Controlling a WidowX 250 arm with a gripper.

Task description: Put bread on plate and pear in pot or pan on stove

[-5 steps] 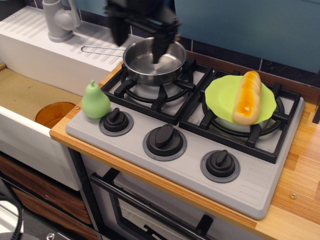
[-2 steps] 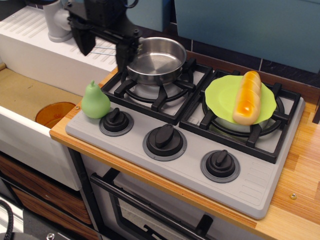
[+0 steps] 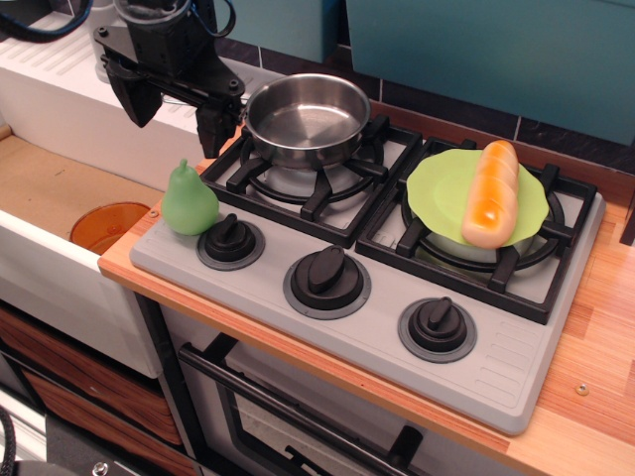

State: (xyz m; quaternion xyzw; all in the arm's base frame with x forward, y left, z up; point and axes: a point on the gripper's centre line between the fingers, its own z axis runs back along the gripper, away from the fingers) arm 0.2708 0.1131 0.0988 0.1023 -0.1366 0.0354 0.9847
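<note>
Gripper has swung from over the pan to just above the pear, jaws apart. I judge bread done, lying on the plate right of the pan; pear pickup comes next.

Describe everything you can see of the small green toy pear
The small light-green plastic toy pear looks smooth and slightly glossy, with a rounded belly, a narrow neck and a short stem tip. It stands upright at the front left corner of the grey toy cooktop, beside the leftmost black round knob and in front of the left burner grate. Nothing holds it; the open black gripper hangs above it, apart from it.
</note>
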